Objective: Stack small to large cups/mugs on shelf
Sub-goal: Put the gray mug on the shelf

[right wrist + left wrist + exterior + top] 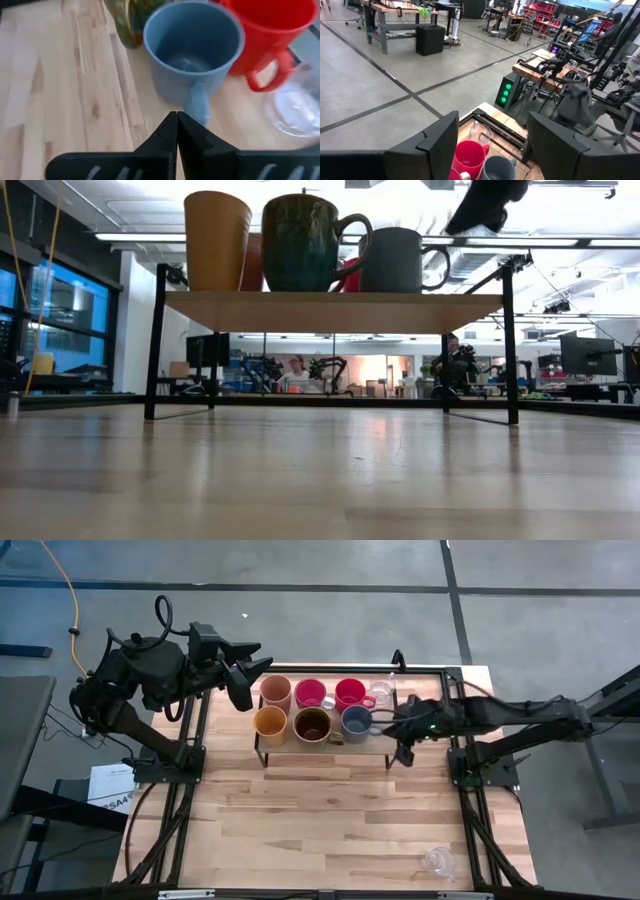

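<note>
Bright overhead glare, blurred foreground in wrist pics.

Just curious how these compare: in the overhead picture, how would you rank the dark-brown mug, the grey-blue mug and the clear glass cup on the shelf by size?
Largest to smallest, as seen from above:
1. dark-brown mug
2. grey-blue mug, noticeably narrower
3. clear glass cup, clearly smallest, though its see-through rim is hard to trace
</note>
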